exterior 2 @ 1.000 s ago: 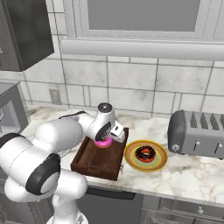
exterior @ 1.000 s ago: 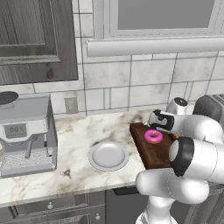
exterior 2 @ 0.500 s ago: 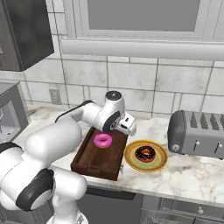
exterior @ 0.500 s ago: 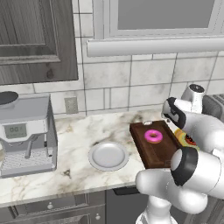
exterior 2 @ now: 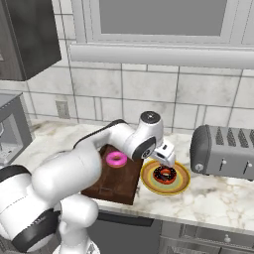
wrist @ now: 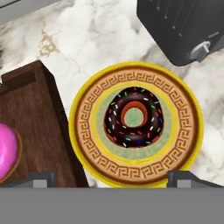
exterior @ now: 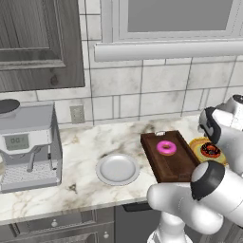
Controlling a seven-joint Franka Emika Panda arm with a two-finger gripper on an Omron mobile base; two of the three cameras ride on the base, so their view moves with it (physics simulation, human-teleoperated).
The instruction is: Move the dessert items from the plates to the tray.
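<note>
Left base view: from behind and left, looking down over the counter (exterior: pixel 85 185), far back. Right base view: from behind and right, same counter, also far. Both take in the tray (exterior: pixel 171 159) (exterior 2: pixel 116 178) and yellow plate (exterior: pixel 195 144) (exterior 2: pixel 179 187). Hand view: close above, straight down on that plate (wrist: pixel 87 131) and the tray's edge (wrist: pixel 39 109).

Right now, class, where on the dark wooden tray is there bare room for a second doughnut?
The dark brown wooden tray is bare on its near half, in front of the pink-iced doughnut. It is also bare beside the yellow-rimmed plate, where the gripper hangs.
</note>
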